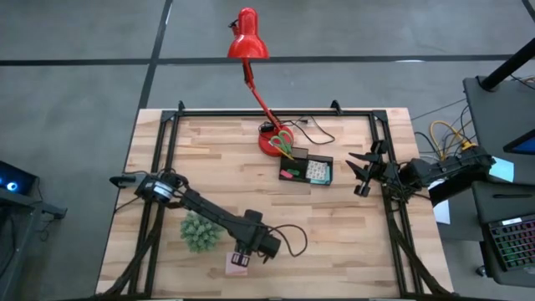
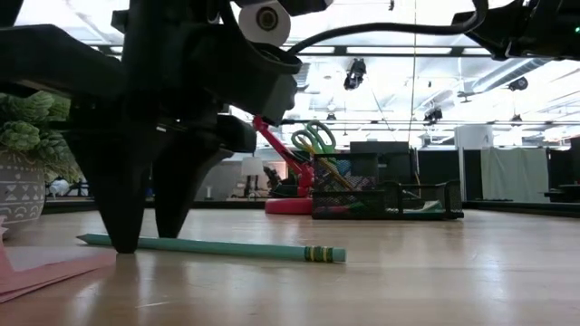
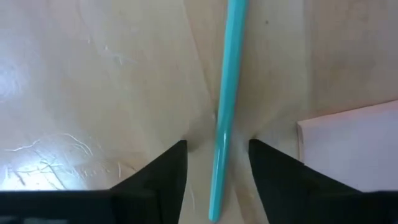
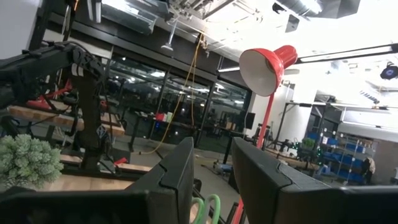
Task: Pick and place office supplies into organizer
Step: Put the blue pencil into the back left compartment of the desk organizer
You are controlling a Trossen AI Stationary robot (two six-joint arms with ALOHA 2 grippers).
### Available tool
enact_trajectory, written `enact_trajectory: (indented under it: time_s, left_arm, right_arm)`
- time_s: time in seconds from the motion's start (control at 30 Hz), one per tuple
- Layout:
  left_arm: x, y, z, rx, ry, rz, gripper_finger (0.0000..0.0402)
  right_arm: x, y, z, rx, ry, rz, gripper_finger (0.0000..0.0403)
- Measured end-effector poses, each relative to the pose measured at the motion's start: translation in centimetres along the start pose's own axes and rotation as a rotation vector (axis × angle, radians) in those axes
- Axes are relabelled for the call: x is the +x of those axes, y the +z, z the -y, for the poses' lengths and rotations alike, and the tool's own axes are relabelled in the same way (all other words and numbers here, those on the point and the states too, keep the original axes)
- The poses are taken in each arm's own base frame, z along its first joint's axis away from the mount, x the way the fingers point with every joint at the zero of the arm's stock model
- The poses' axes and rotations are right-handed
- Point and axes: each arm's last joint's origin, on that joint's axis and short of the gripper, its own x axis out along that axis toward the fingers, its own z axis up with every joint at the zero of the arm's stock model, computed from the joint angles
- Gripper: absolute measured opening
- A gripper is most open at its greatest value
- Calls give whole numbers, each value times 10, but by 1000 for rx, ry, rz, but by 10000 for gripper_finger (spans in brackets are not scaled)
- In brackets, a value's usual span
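High view: left gripper [image 1: 240,257] down at the near table edge beside a pink sticky pad [image 1: 238,264]; organizer [image 1: 306,170] well apart, nearer the right gripper [image 1: 361,172] (hovering, empty, slightly parted).

Low view: teal pencil [image 2: 213,246] flat on the table.

Left wrist: fingers [image 3: 168,168] parted, straddling it crosswise, no clamp.

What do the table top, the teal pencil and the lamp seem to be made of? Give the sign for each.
Table top: wood, joined strips with visible grain, slightly glossy.
Teal pencil: probably painted wood; matte teal body with a striped band near one end.
Lamp: likely glossy red-painted metal or plastic; the look leaves it open.
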Motion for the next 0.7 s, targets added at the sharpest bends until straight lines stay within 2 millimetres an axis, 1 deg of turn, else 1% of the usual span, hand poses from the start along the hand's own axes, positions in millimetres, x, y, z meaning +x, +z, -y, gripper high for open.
enact_trajectory:
  time_s: [0.2, 0.33, 0.43, 0.5, 0.7]
  left_arm:
    - [7, -1, -7, -9, -51, -4, 107]
    - [14, -3, -9, 20, -50, -9, 55]
    - [15, -4, -8, 35, -54, -10, 15]
    - [15, -3, -8, 34, -56, -9, 8]
    - [14, -3, -8, 39, -57, 0, 4]
  right_arm:
    - [0, 0, 0, 3, 0, 0, 100]
    - [0, 0, 0, 3, 0, 0, 100]
    - [0, 0, 0, 3, 0, 0, 100]
    - [0, 0, 0, 3, 0, 0, 100]
    - [0, 0, 0, 3, 0, 0, 100]
